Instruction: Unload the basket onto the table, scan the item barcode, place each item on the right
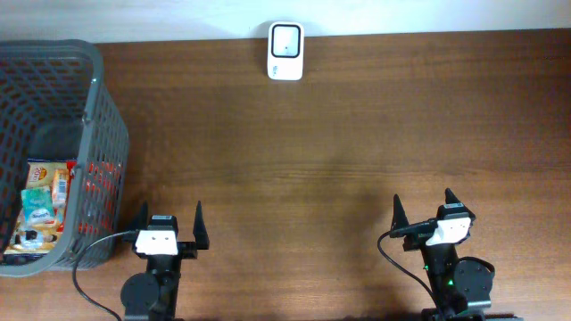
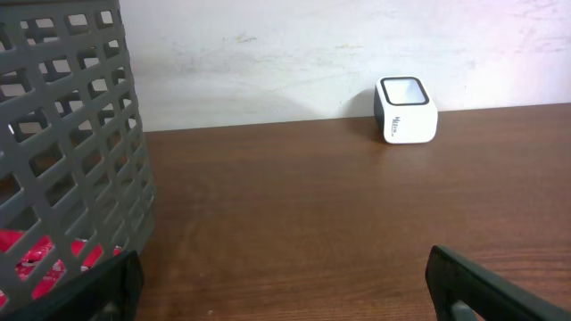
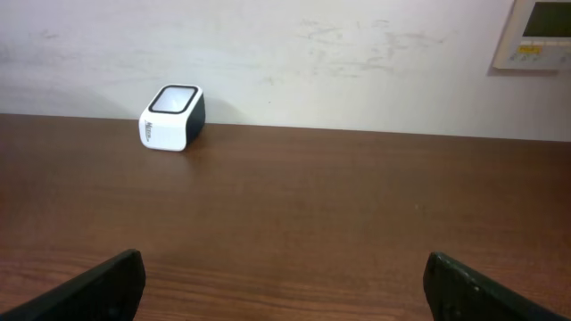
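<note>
Grey lattice basket (image 1: 109, 147), multicoloured snack packets (image 1: 42, 203), white black-rimmed scanner (image 1: 285, 40), dark brown wood-grain table (image 1: 357, 134).

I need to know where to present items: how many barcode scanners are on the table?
1. The white scanner stands at the far edge of the table, near its middle. The basket on the left could hide another.

A mock shop checkout in a plain room: a white barcode scanner (image 1: 285, 39) on a wooden table (image 1: 357, 134) against a scuffed white wall (image 3: 339, 62). Well left of the scanner, a grey plastic basket (image 1: 105, 125) holds snack packets (image 1: 43, 201). Far right of it is a wall control panel (image 3: 538, 34).
</note>
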